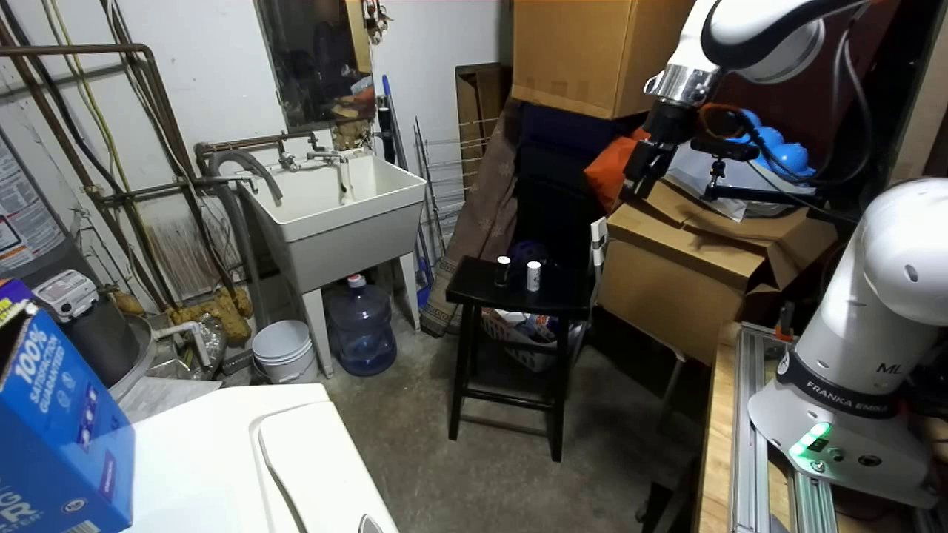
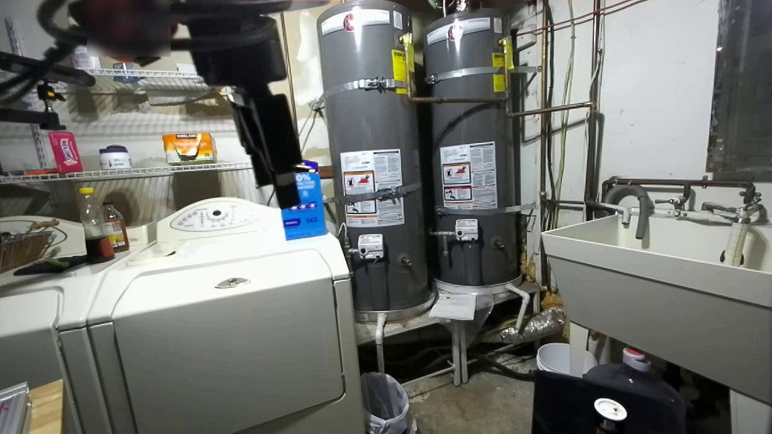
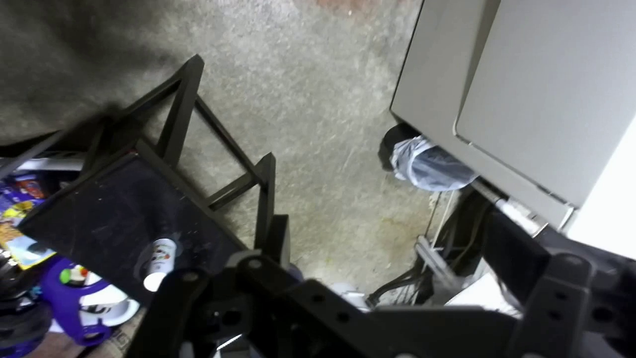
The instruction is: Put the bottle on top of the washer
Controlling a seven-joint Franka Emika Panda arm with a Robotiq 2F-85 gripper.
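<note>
1. Gripper hangs in mid-air, touching nothing I can make out; the wrist view shows its pads spread well apart, nothing clasped between them, with floor far below.

2. Under it and off to one side is the black stool, with the white bottle and the dark bottle upright on the seat, just beside each other but apart. I can't be sure which one the task means; I'd guess the white one, since my wrist view shows it plainly.

3. Also lower than the gripper, but over on the opposite side, is the washer, with a blue box standing on it.

4. By my reading none of the job is done: both bottles are on the stool. I have yet to reach down, grasp, lift, carry across, set down and let go.

5. White one: a plain cylinder with reddish printing on its side. Dark one: dark body, white cap. Lettering is too small for me to read.
</note>
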